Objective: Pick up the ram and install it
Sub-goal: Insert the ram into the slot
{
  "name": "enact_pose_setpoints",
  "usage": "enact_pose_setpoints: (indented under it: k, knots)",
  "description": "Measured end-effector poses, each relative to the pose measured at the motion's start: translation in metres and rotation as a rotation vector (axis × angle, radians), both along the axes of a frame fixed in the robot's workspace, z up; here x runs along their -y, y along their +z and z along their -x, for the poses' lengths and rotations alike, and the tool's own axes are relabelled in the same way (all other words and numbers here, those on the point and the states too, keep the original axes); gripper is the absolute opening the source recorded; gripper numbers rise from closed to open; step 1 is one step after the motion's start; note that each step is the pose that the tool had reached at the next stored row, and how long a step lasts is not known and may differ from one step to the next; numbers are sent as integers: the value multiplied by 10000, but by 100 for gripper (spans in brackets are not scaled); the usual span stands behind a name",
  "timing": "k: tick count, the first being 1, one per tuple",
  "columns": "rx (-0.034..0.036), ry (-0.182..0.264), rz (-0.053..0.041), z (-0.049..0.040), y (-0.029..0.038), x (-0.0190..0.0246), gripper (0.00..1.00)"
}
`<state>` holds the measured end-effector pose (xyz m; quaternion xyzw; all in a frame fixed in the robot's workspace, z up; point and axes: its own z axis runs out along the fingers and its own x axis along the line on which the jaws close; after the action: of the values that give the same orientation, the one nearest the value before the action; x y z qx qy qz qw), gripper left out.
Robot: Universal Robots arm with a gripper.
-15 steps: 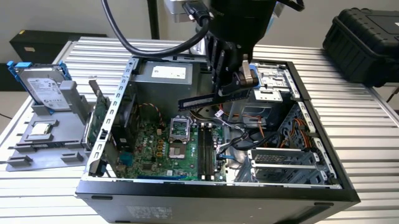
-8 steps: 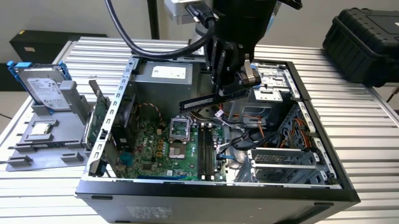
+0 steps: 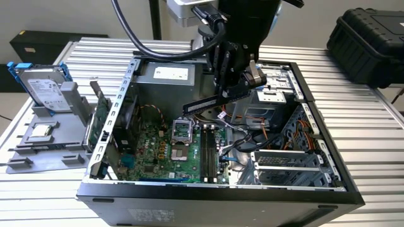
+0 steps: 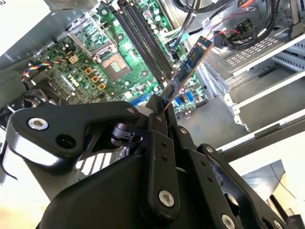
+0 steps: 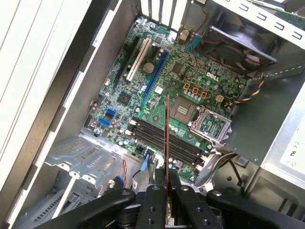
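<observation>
Black gripper (image 3: 231, 93), fingers (image 5: 153, 210) clenched on long thin blue-green ram stick (image 3: 202, 104), above green motherboard (image 3: 148, 142) and its black memory slots (image 5: 152, 136). Install step in hand. Seating likely needs stick edge parallel over slot.

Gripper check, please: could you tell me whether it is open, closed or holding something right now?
Gripper: closed, holding the ram.

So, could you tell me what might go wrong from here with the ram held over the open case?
The gripper pinches the ram near its middle, but it may pivot when pressed. In the first wrist view it lies across the memory slots, not along them; it could seat askew. Loose cables nearby might snag.
</observation>
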<state>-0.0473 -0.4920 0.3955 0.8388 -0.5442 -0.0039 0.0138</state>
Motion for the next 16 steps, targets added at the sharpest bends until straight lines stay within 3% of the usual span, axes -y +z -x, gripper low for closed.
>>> enact_pose_setpoints:
  k: [16]
  knots:
    - [0, 1350, 0, 0, 0, -3, 0]
